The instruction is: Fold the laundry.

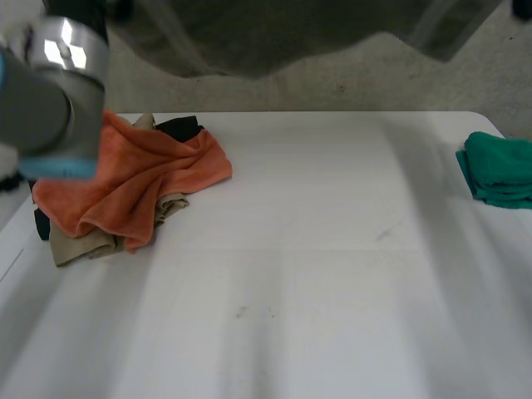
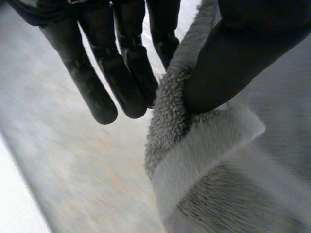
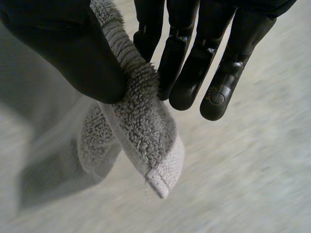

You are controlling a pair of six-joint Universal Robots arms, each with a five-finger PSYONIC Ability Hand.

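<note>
the left hand [image 2: 243, 48] pinches a grey towel [image 2: 209, 160]: its thumb presses on the fleecy edge, and the fingers [image 2: 102, 82], straight and close together, stand just behind that edge. they seem to back the cloth from the other side, though the contact itself is hard to make out. below the thumb tip the towel's hem is turned over in a pale band, and the rest of the cloth hangs down from the pinch.

the right hand [image 3: 63, 43] holds the same towel at what looks like a corner. its thumb clamps the looped pile against the nearest of its fingers [image 3: 194, 73], the others straight and free beside it. the stitched corner tip pokes out just below the thumb, and the cloth falls away under the palm.

in the head view the grey towel is held up in the air across the far side, its lower edge hanging clear above the white counter [image 1: 316, 274]. the left arm [image 1: 50, 91] rises in front of a loose pile on the counter: an orange towel [image 1: 150, 179] crumpled on top, a beige cloth [image 1: 79, 245] poking out beneath it on the near side, and a black cloth [image 1: 179, 127] touching its far edge. well apart from the pile, at the counter's edge on the right arm's side, lies a folded green towel [image 1: 499, 170].
</note>
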